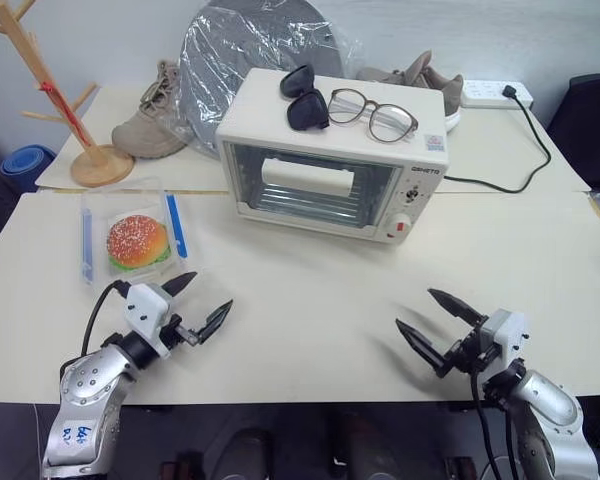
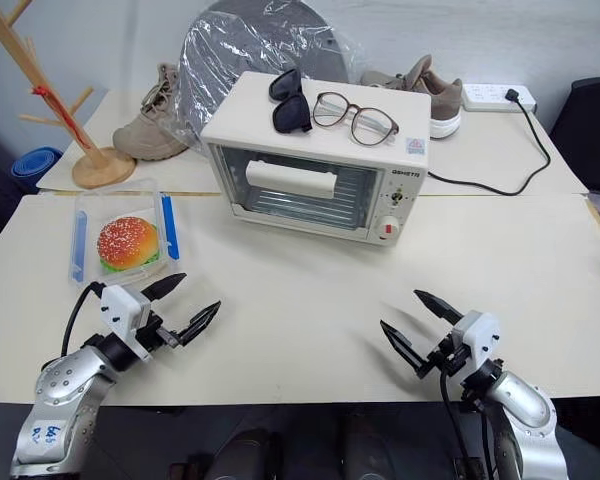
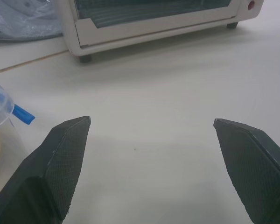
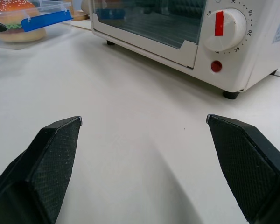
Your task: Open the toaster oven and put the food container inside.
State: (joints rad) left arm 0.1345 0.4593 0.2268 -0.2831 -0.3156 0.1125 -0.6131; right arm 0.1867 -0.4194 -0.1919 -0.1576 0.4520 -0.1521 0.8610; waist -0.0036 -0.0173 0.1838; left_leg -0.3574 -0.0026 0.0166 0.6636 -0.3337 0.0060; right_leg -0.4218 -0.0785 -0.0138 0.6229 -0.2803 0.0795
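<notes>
On the table (image 1: 310,330) sits the toaster oven (image 1: 332,158), near the far side, with its glass door shut and its handle bar across the front. Its round knob (image 4: 227,23) has a red mark, and a small red button (image 4: 216,66) sits just under it. Black sunglasses (image 1: 303,97) and clear glasses (image 1: 372,113) lie on top of the oven, side by side.

To the left of the oven lies the food container (image 1: 132,240), a clear box with blue clips on its sides and a burger inside. It rests flat on the table, well apart from the oven.

The left gripper (image 1: 192,304) hangs just over the table, close to the near edge of the box but not touching it. Its two black fingers are spread wide and hold nothing. The right gripper (image 1: 432,320) hangs over the table on the other side, in front of the oven's knob end and well apart from it. Its fingers are spread wide too, with nothing between them.

Behind the oven are shoes (image 1: 152,115), a round thing in a plastic wrap (image 1: 250,50), a wooden stand (image 1: 70,110) and a white power strip (image 1: 495,94) with a black cord.
</notes>
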